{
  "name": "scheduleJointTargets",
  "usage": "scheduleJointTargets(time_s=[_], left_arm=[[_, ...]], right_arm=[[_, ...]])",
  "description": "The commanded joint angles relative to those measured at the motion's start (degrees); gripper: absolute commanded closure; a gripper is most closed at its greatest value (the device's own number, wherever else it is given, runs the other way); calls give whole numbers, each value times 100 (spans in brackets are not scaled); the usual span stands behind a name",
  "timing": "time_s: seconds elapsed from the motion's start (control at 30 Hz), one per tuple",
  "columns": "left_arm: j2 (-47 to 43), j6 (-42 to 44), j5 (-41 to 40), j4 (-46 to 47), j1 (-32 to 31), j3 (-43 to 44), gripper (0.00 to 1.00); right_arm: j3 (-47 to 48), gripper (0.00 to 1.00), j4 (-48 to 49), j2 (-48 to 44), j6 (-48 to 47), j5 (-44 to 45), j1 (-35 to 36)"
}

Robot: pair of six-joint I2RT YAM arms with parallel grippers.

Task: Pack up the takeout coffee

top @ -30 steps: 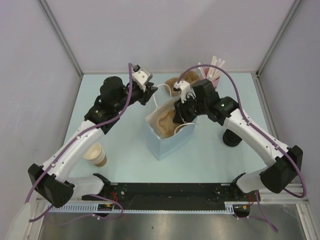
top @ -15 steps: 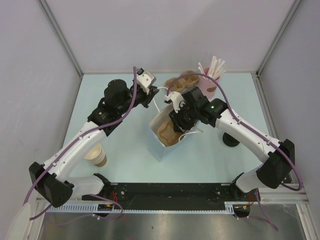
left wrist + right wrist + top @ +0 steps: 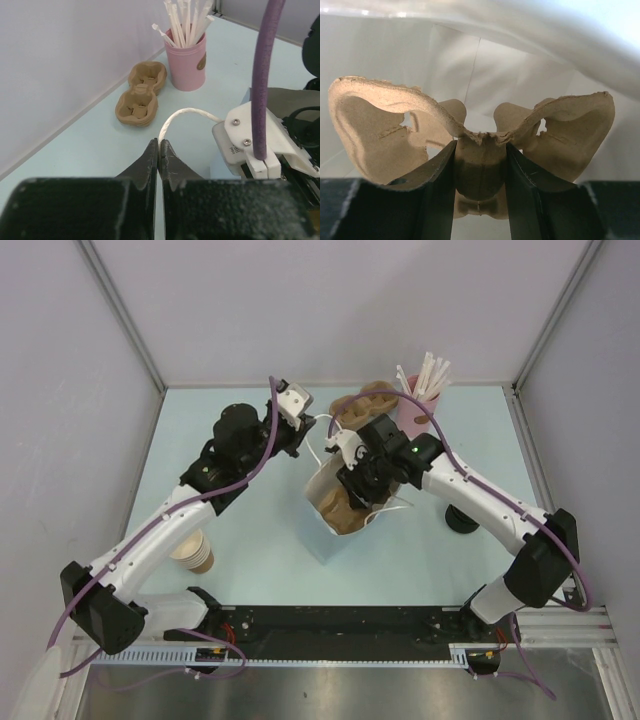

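Observation:
A stack of black round lids stands on the table at the right, partly hidden under my right arm. A white paper bag stands open at mid-table. My left gripper is shut on the bag's white rope handle and holds it up. My right gripper is inside the bag, shut on the middle ridge of a brown cardboard cup carrier.
A stack of brown carriers and a pink cup of white straws stand at the back near the wall. A stack of lidless tan cups stands at the left, beside my left arm.
My right gripper has moved down, carrying the carrier deeper into the bag. The bag has shifted and narrowed. My left gripper has edged down with the handle.

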Motion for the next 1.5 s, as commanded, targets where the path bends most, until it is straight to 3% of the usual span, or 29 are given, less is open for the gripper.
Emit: scheduleJointTargets(time_s=[0.0, 1.47], left_arm=[[-46, -127, -507, 389, -62, -25, 96], [447, 84, -2372, 935, -62, -104, 97]], right_arm=[[317, 57, -186, 61, -120, 92, 43], [897, 58, -959, 940, -384, 206, 289]])
